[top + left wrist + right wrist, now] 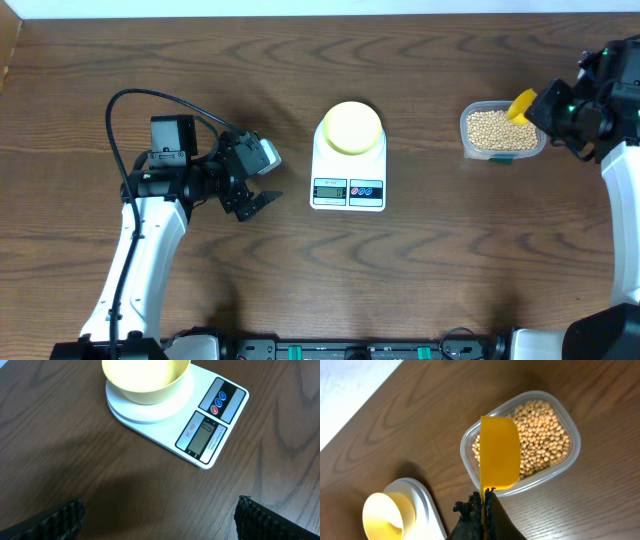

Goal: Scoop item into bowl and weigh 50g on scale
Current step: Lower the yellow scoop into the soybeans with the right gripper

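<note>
Barely begun, I judge: the bowl sits empty on the scale, the beans lie in the tub, the right end effector is clenched on the scoop above them, and the left end effector gapes idle beside the scale.

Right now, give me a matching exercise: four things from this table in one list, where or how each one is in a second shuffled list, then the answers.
Column one:
1. bowl
2. scoop
3. beans
4. left hand

Column two:
A. inside the clear tub
B. open, over bare table
C. sitting on the scale
D. gripped by the right hand, over the tub

Pairs: 1-C, 2-D, 3-A, 4-B
</note>
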